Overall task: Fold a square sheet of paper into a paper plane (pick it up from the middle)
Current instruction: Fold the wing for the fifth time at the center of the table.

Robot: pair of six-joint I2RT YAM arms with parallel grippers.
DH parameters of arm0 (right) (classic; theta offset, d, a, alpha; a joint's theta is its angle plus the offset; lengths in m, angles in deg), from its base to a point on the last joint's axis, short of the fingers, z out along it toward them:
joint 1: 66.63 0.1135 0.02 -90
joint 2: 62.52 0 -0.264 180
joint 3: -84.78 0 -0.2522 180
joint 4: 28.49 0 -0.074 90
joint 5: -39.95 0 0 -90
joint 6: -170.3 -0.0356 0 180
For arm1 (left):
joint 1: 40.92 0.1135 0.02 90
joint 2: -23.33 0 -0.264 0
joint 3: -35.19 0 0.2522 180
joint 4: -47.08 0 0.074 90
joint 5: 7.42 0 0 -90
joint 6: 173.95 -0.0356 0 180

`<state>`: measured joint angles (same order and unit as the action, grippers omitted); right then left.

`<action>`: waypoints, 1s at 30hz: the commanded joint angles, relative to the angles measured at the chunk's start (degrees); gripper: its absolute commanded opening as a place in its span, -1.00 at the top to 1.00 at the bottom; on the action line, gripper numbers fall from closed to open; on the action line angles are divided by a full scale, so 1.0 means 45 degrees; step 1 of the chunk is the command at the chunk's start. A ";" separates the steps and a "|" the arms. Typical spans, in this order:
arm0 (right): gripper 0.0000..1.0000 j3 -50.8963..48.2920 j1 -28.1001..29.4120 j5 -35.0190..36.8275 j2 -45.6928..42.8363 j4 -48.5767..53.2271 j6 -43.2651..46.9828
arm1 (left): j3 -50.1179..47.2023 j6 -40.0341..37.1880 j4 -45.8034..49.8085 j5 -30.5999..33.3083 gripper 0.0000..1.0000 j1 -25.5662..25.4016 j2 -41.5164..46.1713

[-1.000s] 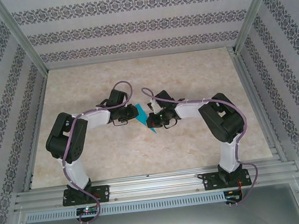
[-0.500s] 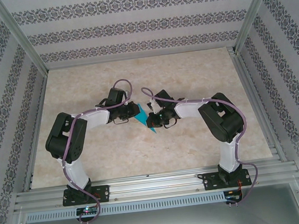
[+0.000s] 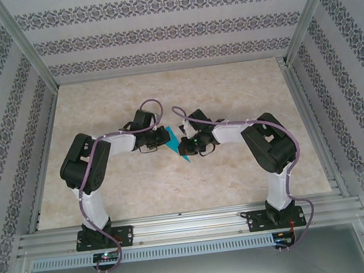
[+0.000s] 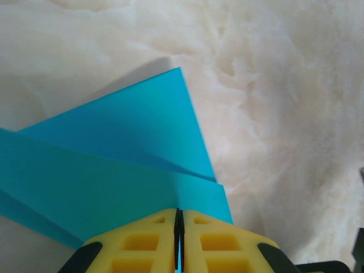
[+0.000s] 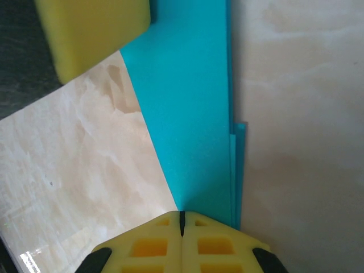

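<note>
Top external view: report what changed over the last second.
The left gripper shifted slightly right, toward the right gripper, and its elbow followed, so less of the folded teal paper shows between them. The right arm stayed put. The right gripper remains shut on the paper; the left is still closing.

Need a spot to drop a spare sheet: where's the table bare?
Bare: the far strip of table up to the back wall, and the near patch between left arm and right arm. Crowded: centre, where left gripper and right gripper are both at the folded paper.
</note>
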<state>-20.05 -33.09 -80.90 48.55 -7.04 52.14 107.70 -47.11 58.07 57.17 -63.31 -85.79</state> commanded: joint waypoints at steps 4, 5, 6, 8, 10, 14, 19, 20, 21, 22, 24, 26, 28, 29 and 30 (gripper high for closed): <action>1.00 -0.0148 0.0144 0.0649 0.0585 0.0962 0.0194 | -0.0118 0.0113 0.0514 0.1017 0.80 0.0015 -0.0109; 1.00 -0.0131 0.0144 0.0543 0.0539 0.0932 0.0151 | -0.0140 0.0114 0.0515 0.1061 0.81 0.0015 -0.0139; 1.00 -0.0094 0.0131 0.0380 0.0426 0.0863 0.0116 | -0.0162 0.0125 0.0518 0.1094 0.82 0.0015 -0.0158; 1.00 -0.0001 0.0143 0.0081 0.0182 0.0632 0.0065 | -0.0092 0.0124 0.0628 0.1057 0.83 0.0013 -0.0221; 1.00 0.0214 0.0144 -0.0162 -0.0063 0.0355 0.0089 | -0.0128 0.0191 0.0600 0.1047 0.84 0.0014 -0.0285; 1.00 0.0891 0.0125 -0.0498 -0.0104 0.0220 0.0197 | -0.0131 0.0193 0.0653 0.1048 0.86 0.0015 -0.0370; 1.00 0.1393 0.0125 -0.0224 0.0387 0.0212 0.0001 | -0.0333 0.0199 0.0575 0.1020 0.88 0.0015 -0.0267; 1.00 0.1393 0.0115 -0.0134 0.0467 0.0146 -0.0070 | -0.0355 0.0208 0.0556 0.1003 0.88 0.0005 -0.0301; 1.00 0.1413 0.0095 -0.0071 0.0559 0.0124 -0.0125 | -0.0353 0.0193 0.0555 0.0996 0.88 0.0005 -0.0307; 1.00 0.1469 0.0076 0.0041 0.0671 0.0138 -0.0165 | -0.0356 0.0192 0.0527 0.0965 0.88 0.0015 -0.0312; 1.00 0.1575 0.0066 0.0216 0.0837 0.0267 -0.0148 | -0.0368 0.0183 0.0478 0.0904 0.88 0.0015 -0.0344; 1.00 0.1695 0.0066 0.0388 0.1036 0.0503 -0.0041 | -0.0352 0.0175 0.0483 0.0845 0.88 0.0015 -0.0378; 1.00 0.1773 0.0066 0.0486 0.1241 0.0697 0.0066 | -0.0293 0.0093 0.0512 0.0853 0.88 0.0005 -0.0380; 1.00 0.1784 0.0064 0.0570 0.1337 0.0810 0.0136 | -0.0270 0.0057 0.0550 0.0845 0.87 0.0005 -0.0364; 1.00 0.1803 0.0066 0.0646 0.1408 0.0935 0.0184 | -0.0231 0.0020 0.0608 0.0867 0.85 0.0024 -0.0380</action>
<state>-12.93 -33.11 -80.51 53.09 -5.69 51.94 107.63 -46.45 58.69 60.19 -63.31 -85.81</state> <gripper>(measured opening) 0.039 0.073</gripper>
